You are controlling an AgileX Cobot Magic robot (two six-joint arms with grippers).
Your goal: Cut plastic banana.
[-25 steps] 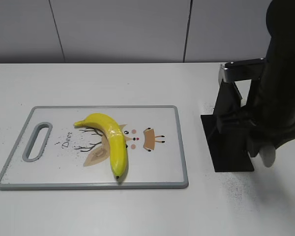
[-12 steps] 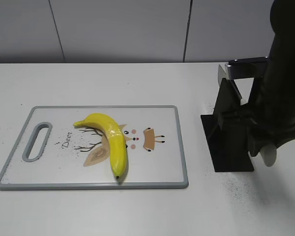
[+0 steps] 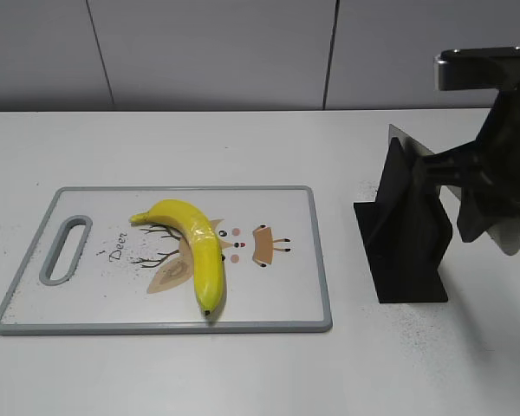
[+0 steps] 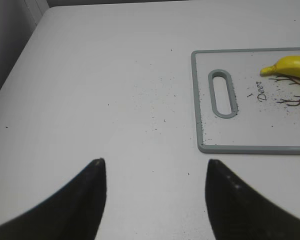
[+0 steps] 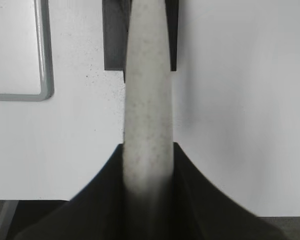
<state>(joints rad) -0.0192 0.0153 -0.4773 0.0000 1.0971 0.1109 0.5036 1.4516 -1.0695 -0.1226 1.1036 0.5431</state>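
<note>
The plastic banana [image 3: 199, 247], glossy yellow with a dark tip, lies on the white cutting board [image 3: 321, 260] over a deer print. Its stem end shows in the left wrist view [image 4: 290, 67]. My right gripper [image 5: 149, 150] is shut on the white handle of a knife [image 5: 147, 100], above and beside the black knife stand [image 3: 407, 243]. The silver blade [image 3: 406, 141] shows at the stand's top. In the exterior view my right gripper [image 3: 494, 208] is at the far right. My left gripper [image 4: 155, 167] is open and empty over bare table, left of the board [image 4: 196, 100].
The board has a grey rim and a handle slot [image 3: 65, 250] at its left end. The knife stand's base [image 5: 112, 35] sits right of the board's corner [image 5: 44, 90]. Dark specks dot the white table. A grey wall runs behind.
My right arm has lifted and shifted to the right, drawing the knife up out of the stand. The banana and the board have not moved.
</note>
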